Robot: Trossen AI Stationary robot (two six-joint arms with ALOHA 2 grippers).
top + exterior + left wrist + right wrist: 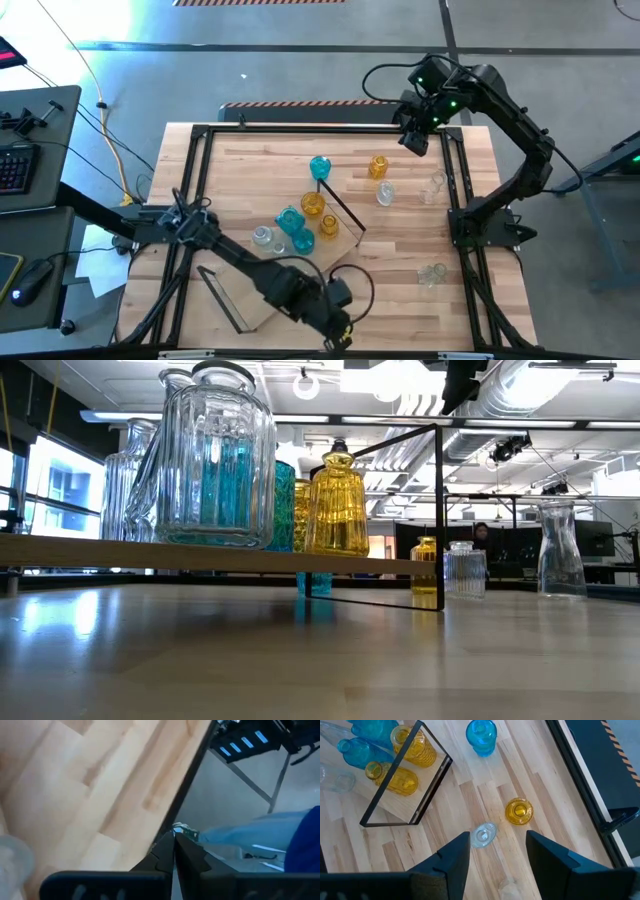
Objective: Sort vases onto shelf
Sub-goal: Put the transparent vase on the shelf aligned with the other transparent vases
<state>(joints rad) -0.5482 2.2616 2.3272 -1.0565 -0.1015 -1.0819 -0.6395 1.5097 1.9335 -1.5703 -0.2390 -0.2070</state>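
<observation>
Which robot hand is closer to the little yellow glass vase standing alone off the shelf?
The right gripper is closer, hovering open just beyond the small amber-yellow glass vase at the far side. The left gripper is shut, at the table's near edge.

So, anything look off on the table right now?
Yes. The shelf lies diagonally across the table rather than square to its edges. Several vases stand off it, including a teal vase, an amber vase and a clear vase alone near the right edge.

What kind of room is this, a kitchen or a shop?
Neither, most likely: it looks like a robotics lab or workshop. Exposed silver ceiling ducts hang overhead, two dark robot arms work at a striped wooden table, and a black computer keyboard sits on a side desk.
</observation>
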